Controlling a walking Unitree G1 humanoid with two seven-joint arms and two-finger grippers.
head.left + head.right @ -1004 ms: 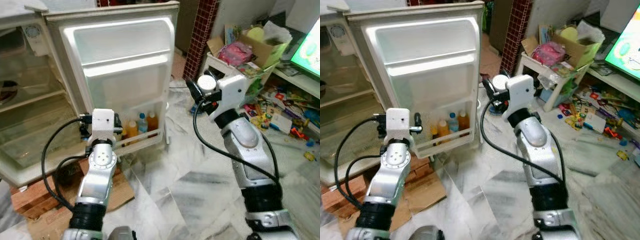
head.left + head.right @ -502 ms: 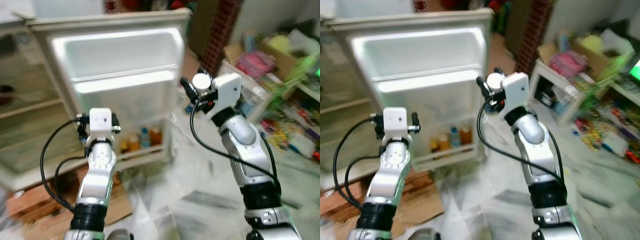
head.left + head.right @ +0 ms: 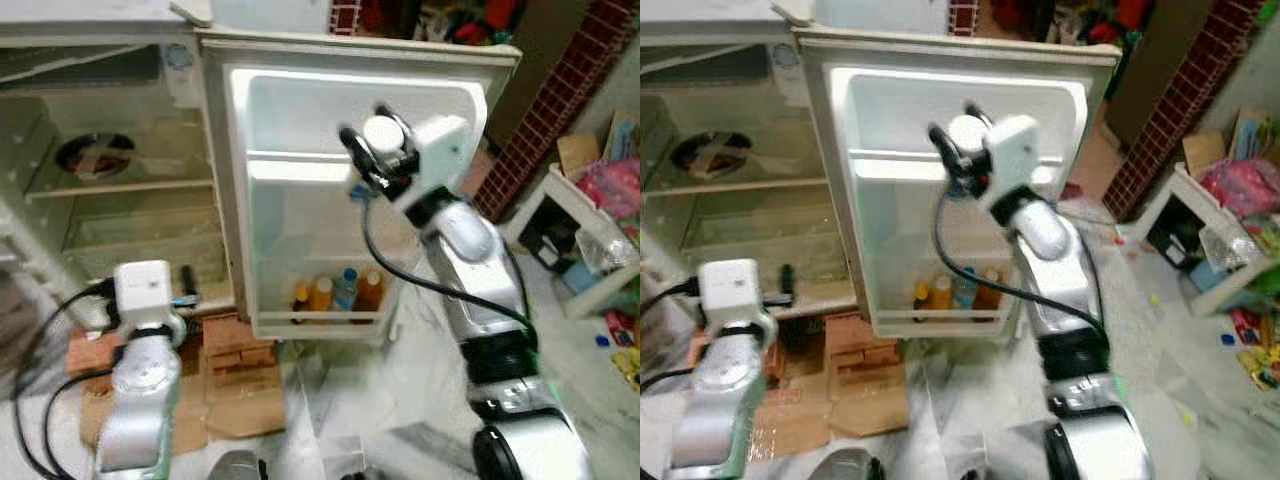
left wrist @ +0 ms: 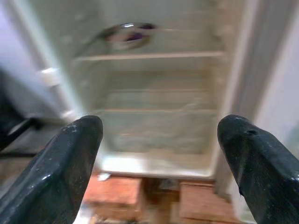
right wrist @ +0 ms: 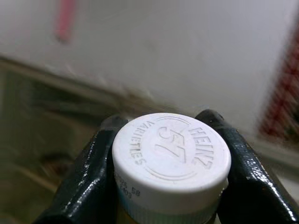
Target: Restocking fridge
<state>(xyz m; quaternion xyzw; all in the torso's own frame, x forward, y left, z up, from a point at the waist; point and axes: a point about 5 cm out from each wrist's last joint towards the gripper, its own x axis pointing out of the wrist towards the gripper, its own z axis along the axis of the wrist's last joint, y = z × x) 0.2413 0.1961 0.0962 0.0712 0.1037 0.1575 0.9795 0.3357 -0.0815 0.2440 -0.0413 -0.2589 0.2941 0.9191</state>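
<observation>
1. Fridge (image 3: pixel 120 200) open; door (image 3: pixel 300 240) swung wide, inner side facing the camera.
2. Right gripper (image 3: pixel 375 150) raised before the door's upper part, at the level of the shelf rail (image 3: pixel 300 170).
3. Right fingers (image 5: pixel 88 172) closed on a jar (image 5: pixel 170 163), one on each side of its white cap; cap embossed "HEINZ 57 VARIETIES". Cap seen as a white disc in the head views (image 3: pixel 966 133).
4. Jar body mostly hidden below the cap; contents not readable.
5. Bottom door shelf (image 3: pixel 320 318) carrying four bottles (image 3: pixel 335 293) in a row: two orange at the left end, one clear with a blue cap, one amber at the right end. Upright, touching or nearly so.
6. Left gripper (image 4: pixel 163 149) low, at the fridge's bottom edge, pointed into the compartment; fingers (image 4: pixel 60 172) spread wide, nothing between them.
7. Inside the fridge: dark round dish (image 4: pixel 127 34) on the upper shelf (image 3: pixel 120 187), toward its back; lower shelf and drawer (image 4: pixel 154 123) below it.
8. Fridge raised on bricks (image 3: pixel 235 345); flattened cardboard (image 3: pixel 235 415) on the floor (image 3: pixel 420 400) just before them.
9. Far right: white side table (image 3: pixel 570 240) with clutter, red brick pillar (image 3: pixel 560 100) behind the door.
10. Head views slightly blurred; small labels not legible.
</observation>
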